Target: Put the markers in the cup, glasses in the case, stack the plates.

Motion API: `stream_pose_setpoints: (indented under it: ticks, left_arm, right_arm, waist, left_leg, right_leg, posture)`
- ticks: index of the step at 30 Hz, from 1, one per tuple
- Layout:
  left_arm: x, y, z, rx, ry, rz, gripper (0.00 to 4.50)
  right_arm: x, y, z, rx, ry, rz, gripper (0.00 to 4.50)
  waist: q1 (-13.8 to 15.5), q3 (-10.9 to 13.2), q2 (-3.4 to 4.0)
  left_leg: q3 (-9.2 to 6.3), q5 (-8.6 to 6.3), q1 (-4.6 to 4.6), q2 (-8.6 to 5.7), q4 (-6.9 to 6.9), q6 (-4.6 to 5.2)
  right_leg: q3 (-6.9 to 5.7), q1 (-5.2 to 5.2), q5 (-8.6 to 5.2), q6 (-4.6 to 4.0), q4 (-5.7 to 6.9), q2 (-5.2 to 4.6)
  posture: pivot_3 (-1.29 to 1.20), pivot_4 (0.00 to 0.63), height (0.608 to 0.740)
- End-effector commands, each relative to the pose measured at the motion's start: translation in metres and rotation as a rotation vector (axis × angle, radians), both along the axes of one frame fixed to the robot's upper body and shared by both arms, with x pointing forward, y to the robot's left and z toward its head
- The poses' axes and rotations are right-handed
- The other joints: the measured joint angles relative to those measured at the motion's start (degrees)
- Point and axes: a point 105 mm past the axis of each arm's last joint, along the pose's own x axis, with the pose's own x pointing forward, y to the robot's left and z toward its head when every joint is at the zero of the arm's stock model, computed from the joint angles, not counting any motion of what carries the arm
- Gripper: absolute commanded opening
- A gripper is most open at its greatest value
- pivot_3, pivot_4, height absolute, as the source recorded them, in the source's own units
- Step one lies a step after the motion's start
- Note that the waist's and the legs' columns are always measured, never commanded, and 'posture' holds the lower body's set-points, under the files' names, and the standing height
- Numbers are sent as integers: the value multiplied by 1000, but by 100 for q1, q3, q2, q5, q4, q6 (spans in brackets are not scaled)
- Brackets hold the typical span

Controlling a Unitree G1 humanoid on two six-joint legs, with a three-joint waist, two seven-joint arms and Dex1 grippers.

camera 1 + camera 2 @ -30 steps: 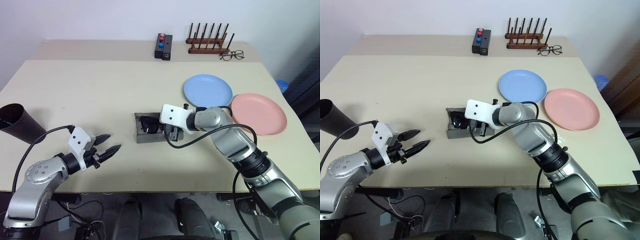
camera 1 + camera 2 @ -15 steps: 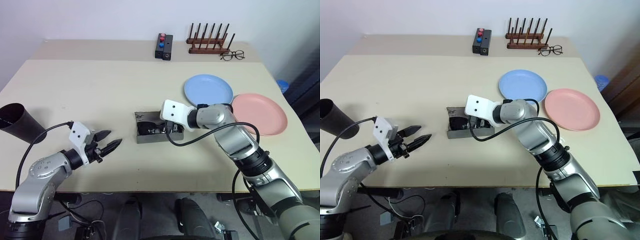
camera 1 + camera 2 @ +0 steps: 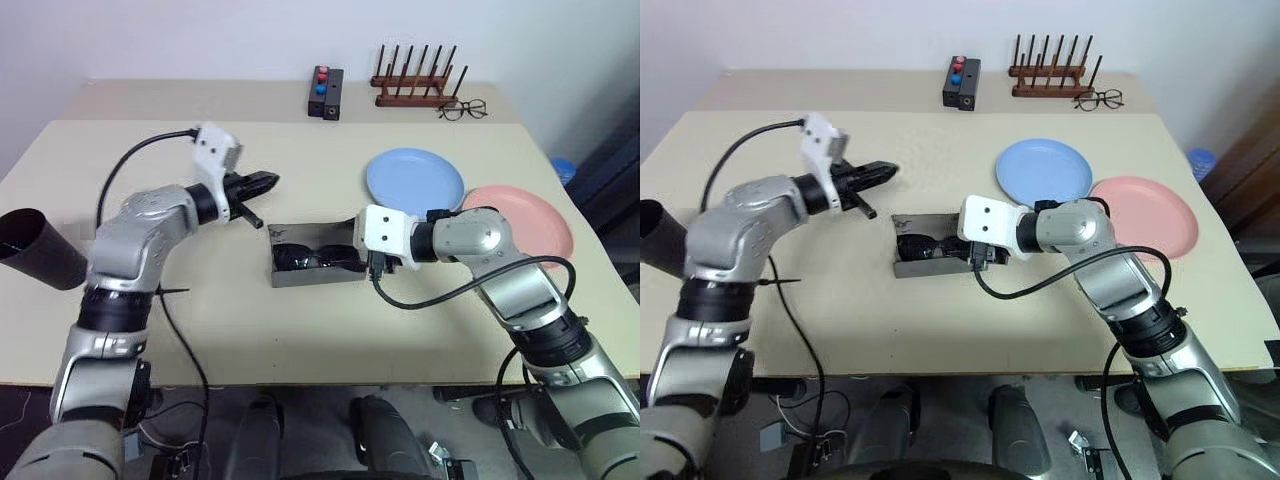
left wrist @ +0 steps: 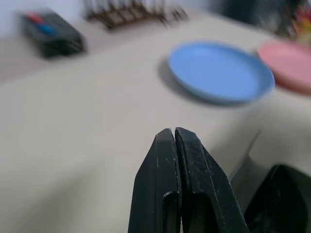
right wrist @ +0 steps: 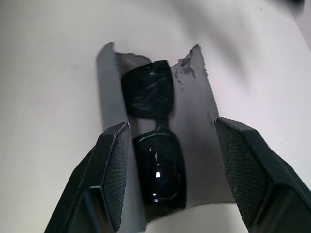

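Since a second ago the left gripper [image 3: 268, 181] has swung up from the near table edge to hover behind the case [image 3: 318, 263], and its fingers have closed tight on nothing. Meanwhile the right gripper [image 5: 167, 170] has backed off toward the case's right end and spread wide; its open fingers now straddle the glasses [image 5: 154, 145], which lie lens-up inside the grey shell, apparently released.

Lid closing looks like the step in hand, and that is where trouble sits. If the left gripper pushes the lid down while the right fingers are still over the tray, it could pinch them or skid the light case across the table [image 3: 200, 330]. One temple may also stick up above the rim, though this is hard to judge from here, and then the lid would jam or pop the glasses out.

Both plates are unstacked: the blue plate [image 3: 415, 180] and the pink plate [image 3: 525, 222] lie side by side, edges nearly touching, just beyond the right arm, where a wide elbow sweep could knock them. At the far left stands the cup [image 3: 35, 250], well apart.
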Motion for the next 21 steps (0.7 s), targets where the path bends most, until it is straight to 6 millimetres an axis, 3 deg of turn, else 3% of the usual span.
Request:
stream_pose_setpoints:
  ticks: [1,8,13,21]
  left_arm:
    - [14,-15,-10,115,58,-80,21]
    - [14,-27,-42,303,137,-231,21]
    - [-10,-35,-45,314,130,-419,21]
    - [-41,-37,-44,339,99,-545,21]
  right_arm:
    - [-17,-5,15,32,-38,46,2816]
    - [-23,-38,3,17,17,-112,2816]
    - [-25,-67,-9,92,86,-250,2816]
    - [-13,-93,-21,125,110,-368,2816]
  waist:
    - [35,1,-1]
    - [39,1,0]
    - [57,1,-1]
    - [42,1,0]
  left_leg:
    - [-1,0,-2,0,-2,0]
    - [-1,-1,-10,-2,-2,1]
    - [-1,-1,-10,-1,-1,1]
    - [-1,0,-8,-2,8,1]
  right_leg:
    - [-2,0,-2,5,2,1]
    - [0,-2,-12,-10,-8,-2]
    - [0,0,-13,-12,-4,-3]
    - [3,4,-13,-17,-2,-5]
  posture:
    - [0,150,738]
    - [0,150,738]
    - [0,150,738]
    - [0,150,738]
